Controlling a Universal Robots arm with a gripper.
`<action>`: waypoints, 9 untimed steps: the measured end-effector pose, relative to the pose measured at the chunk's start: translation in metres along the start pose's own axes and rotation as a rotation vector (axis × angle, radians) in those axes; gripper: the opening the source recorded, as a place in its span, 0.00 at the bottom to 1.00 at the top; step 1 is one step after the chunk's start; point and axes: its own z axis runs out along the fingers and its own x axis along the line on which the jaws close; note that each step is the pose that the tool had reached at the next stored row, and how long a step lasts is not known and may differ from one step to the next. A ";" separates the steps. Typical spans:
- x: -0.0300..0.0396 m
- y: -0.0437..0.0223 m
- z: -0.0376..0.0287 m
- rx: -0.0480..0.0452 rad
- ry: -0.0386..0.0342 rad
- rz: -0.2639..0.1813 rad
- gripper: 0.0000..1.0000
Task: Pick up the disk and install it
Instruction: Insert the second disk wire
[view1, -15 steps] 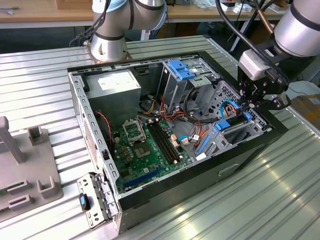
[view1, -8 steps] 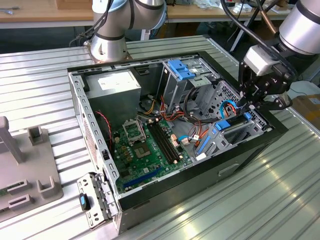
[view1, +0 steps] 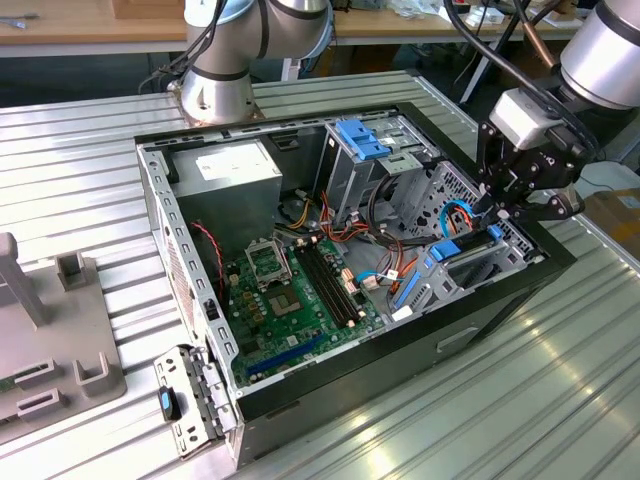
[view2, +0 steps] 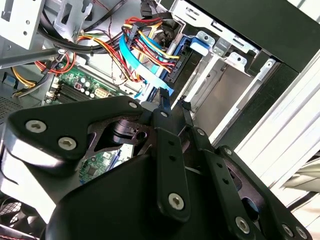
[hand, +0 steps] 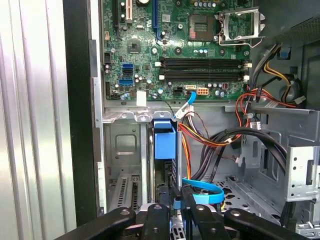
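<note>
The disk (view1: 462, 250), a dark slab with bright blue rails, stands on edge in the drive bay at the corner of the open computer case (view1: 500, 300) on the exterior view's right. My gripper (view1: 497, 215) hangs right over its upper end. In the first wrist view the disk's blue carrier (hand: 165, 142) sits in the grey bay, and my gripper (hand: 175, 192) has its two black fingers close together on the blue end nearest the camera. The second wrist view has the gripper (view2: 174, 102) narrow-jawed just above the bay.
The green motherboard (view1: 290, 290) lies on the case floor, with a power supply (view1: 235, 170) and a grey cage with a blue latch (view1: 362, 140) behind. Bundled wires and a thin blue cable (hand: 202, 187) run close beside the bay. A grey fixture (view1: 40, 340) sits at the exterior view's left.
</note>
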 end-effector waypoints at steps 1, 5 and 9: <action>0.0000 0.0000 0.0000 -0.0003 0.0000 0.000 0.24; 0.0000 -0.0001 0.0000 -0.0012 0.0000 0.000 0.24; 0.0000 -0.0002 0.0000 -0.0020 0.0001 0.000 0.24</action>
